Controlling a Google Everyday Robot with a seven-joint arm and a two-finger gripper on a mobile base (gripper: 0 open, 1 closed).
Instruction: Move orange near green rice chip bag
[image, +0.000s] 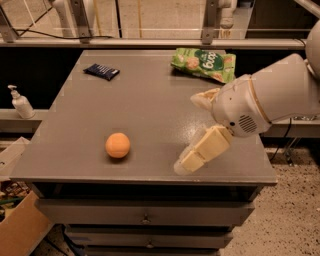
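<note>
Tool (192, 131) first: it hangs low over the front right of the surface (150, 102), its 2 pale fingers spread wide with nothing between them, so it's released and empty. Sweeping from the left now: a soap bottle (21, 102) stands off to the side on a ledge, and a dark blue packet (101, 71) lies at the back left. The orange (118, 145) sits alone near the front edge, left of centre and apart from the tool. Further right and far back, the green rice chip bag (204, 63) lies flat by the rear edge, well apart from the orange. So the pick is not yet made. Risks, as I read it: a round fruit this near the front lip could roll off if a finger nudges it on approach. An off-centre squeeze could squirt it out sideways. And on the carry, that bulky arm could shove the bag toward the rear edge.
</note>
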